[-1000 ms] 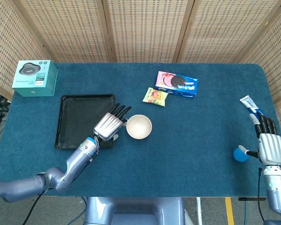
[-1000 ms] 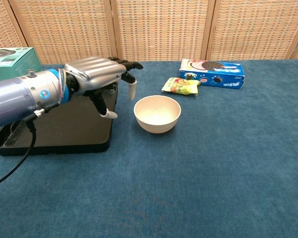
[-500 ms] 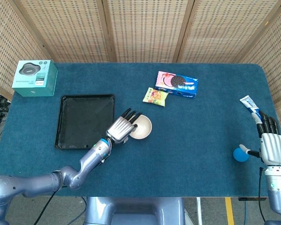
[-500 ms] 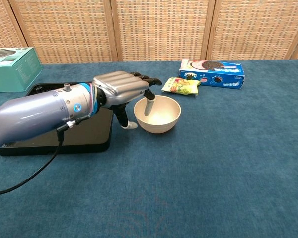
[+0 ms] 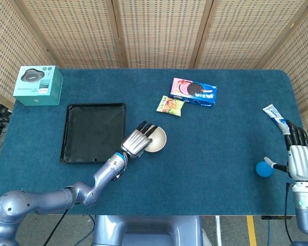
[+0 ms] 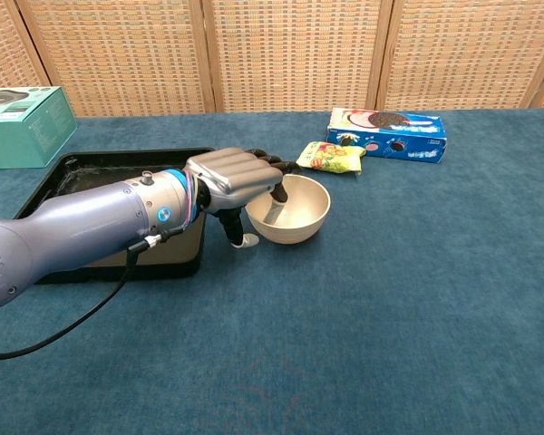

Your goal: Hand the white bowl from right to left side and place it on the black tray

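Note:
The white bowl (image 5: 157, 140) (image 6: 301, 210) stands upright on the blue tablecloth, just right of the black tray (image 5: 90, 133) (image 6: 118, 156). My left hand (image 5: 137, 139) (image 6: 234, 178) is at the bowl's left rim. Its fingers reach over the rim into the bowl, and the thumb hangs outside beside the wall with a small gap showing. The bowl rests on the table. The tray holds nothing. My right hand (image 5: 297, 159) hovers open above the table's far right edge, holding nothing.
A blue ball (image 5: 263, 169) sits beside the right hand, with a toothpaste tube (image 5: 273, 114) behind it. A cookie box (image 5: 193, 92) (image 6: 387, 133) and a green snack packet (image 5: 170, 106) (image 6: 331, 157) lie behind the bowl. A teal box (image 5: 37, 85) (image 6: 18, 122) stands far left.
My left hand has moved right from over the tray's edge to the bowl, and its fingers have dipped over the rim. The bowl has not moved. The right hand has barely shifted.

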`<control>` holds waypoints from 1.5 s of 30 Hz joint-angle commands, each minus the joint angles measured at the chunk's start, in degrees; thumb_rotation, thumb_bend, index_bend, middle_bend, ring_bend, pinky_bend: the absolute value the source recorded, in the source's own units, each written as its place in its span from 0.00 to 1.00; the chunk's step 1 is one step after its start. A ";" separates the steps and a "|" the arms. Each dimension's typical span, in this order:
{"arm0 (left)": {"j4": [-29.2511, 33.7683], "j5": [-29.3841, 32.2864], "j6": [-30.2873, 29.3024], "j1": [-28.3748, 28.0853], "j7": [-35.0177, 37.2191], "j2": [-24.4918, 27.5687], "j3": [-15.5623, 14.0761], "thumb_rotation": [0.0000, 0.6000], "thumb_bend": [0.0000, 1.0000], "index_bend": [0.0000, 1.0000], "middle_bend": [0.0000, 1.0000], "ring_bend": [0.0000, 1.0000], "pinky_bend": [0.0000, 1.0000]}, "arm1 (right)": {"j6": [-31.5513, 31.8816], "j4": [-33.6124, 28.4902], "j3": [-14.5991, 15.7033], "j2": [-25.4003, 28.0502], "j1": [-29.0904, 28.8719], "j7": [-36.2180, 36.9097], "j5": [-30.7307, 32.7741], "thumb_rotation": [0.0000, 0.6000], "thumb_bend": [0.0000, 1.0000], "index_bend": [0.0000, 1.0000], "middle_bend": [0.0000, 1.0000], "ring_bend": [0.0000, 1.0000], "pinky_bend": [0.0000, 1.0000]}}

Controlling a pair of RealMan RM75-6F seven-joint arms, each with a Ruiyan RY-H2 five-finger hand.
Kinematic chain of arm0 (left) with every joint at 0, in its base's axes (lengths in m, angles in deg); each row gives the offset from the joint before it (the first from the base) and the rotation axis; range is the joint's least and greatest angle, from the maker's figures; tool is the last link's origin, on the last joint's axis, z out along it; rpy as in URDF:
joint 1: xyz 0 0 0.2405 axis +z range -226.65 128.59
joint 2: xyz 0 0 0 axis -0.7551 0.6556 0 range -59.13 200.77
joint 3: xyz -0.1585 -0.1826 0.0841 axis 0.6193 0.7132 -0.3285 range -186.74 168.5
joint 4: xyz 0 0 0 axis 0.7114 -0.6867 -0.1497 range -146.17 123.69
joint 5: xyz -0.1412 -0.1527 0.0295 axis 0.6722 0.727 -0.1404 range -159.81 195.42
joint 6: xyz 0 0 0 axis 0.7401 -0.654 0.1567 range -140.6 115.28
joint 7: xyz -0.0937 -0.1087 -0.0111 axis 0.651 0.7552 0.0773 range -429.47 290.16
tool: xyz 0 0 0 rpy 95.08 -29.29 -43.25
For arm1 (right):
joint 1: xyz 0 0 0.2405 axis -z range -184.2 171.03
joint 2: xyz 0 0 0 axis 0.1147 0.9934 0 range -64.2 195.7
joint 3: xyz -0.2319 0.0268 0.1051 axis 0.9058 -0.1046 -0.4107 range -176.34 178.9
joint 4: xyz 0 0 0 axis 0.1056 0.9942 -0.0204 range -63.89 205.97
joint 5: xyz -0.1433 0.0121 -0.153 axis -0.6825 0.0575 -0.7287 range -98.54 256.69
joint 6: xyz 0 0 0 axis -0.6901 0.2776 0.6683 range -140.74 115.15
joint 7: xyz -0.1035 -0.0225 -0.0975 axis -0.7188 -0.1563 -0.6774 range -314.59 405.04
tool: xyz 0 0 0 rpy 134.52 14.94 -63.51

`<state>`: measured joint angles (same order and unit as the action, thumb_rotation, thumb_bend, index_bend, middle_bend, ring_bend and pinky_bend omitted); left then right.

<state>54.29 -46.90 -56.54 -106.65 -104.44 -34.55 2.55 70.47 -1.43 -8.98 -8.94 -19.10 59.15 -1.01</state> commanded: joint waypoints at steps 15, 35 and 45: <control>-1.86 -4.40 -7.53 1.72 4.69 0.48 -0.08 1.00 0.53 0.78 0.00 0.00 0.00 | 0.25 0.03 -0.14 -0.07 0.14 0.41 -0.71 1.00 0.25 0.04 0.00 0.00 0.00; 0.59 -3.71 -9.70 13.14 14.83 15.69 -5.53 1.00 0.53 0.78 0.00 0.00 0.00 | 0.09 -0.95 0.15 -0.13 0.15 -1.06 -1.37 1.00 0.24 0.04 0.00 0.00 0.00; -4.92 -5.21 -8.66 16.50 21.12 13.80 -7.99 1.00 0.53 0.77 0.00 0.00 0.00 | 0.48 -1.68 0.29 -0.11 0.20 -1.69 -1.99 1.00 0.25 0.04 0.00 0.00 0.00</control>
<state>49.79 -51.75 -65.38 -90.37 -83.74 -20.40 -5.24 70.94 -3.11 -8.70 -9.06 -18.91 57.48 -2.98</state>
